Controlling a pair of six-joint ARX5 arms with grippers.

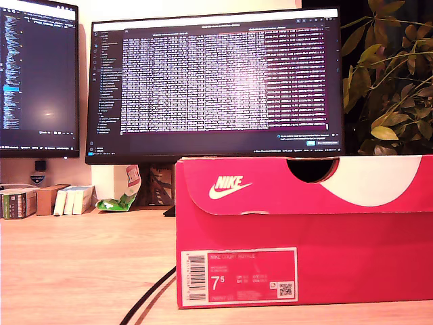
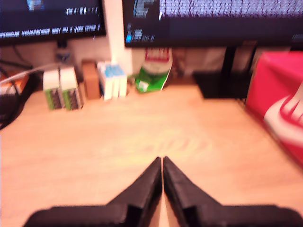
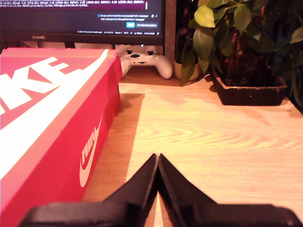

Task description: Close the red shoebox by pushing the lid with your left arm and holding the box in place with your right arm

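The red shoebox [image 1: 304,233] is seen in the exterior view standing on the wooden desk [image 1: 81,264], filling the near part of that view from the middle to the exterior view's right edge. Its lid [image 1: 270,184] lies down over the box, with a white swoosh logo and a dark semicircular cut-out at the top edge. A white-bordered red size label [image 1: 238,276] is stuck low on the facing side. A black cable [image 1: 150,298] runs along the desk just to the exterior view's left of the box. Behind the box, farther away, two monitors [image 1: 216,84] are lit, small cartons [image 1: 47,200] and a green packet [image 1: 122,196] are lined against the wall, and a leafy plant [image 1: 389,74] is seen at the exterior view's right. Neither gripper is visible in this view.

In the first wrist view, my first gripper [image 2: 162,163] is shown with its two black fingers pressed together, nothing between them, poised above bare desk. The shoebox [image 2: 277,101] is seen only as a red corner, well apart from the fingertips and off to one side, farther away than the gripper. The cartons [image 2: 61,87] and green packet [image 2: 152,75] stand at the far wall.

In the second wrist view, my second gripper [image 3: 157,161] is likewise pressed together and holds nothing, over bare desk. The shoebox [image 3: 57,127] lies near, beside the gripper but apart from it, its long side with a white swoosh facing the fingers. A white game controller [image 3: 144,61] lies beyond the box's far end, and the potted plant [image 3: 246,56] stands on the other side.
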